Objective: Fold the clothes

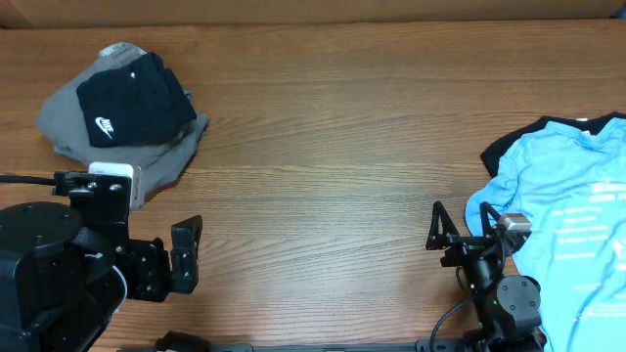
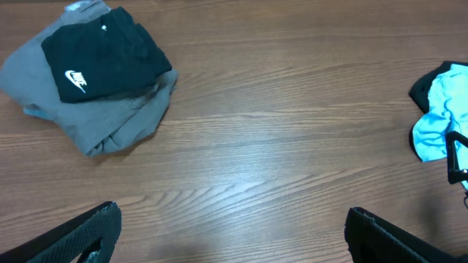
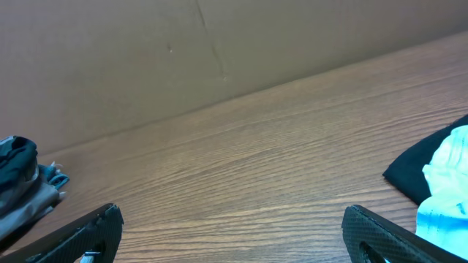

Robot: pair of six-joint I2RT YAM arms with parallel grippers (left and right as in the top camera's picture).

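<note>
A folded black T-shirt [image 1: 132,98] with a white swoosh lies on folded grey trousers [image 1: 67,119] at the far left of the table. A light blue printed T-shirt [image 1: 577,215] is spread at the right edge over a black garment [image 1: 507,149]. My left gripper [image 1: 186,256] stands open near the front left, well short of the pile, with only bare wood between its fingers [image 2: 88,234]. My right gripper [image 1: 462,227] is open too, just left of the blue shirt's edge [image 3: 446,201], holding nothing.
The wooden table [image 1: 333,147] stretches between the two piles. A brown cardboard wall [image 3: 219,58] runs along its far edge. Both arms reach in from the front edge, the left one [image 1: 44,269] raised higher.
</note>
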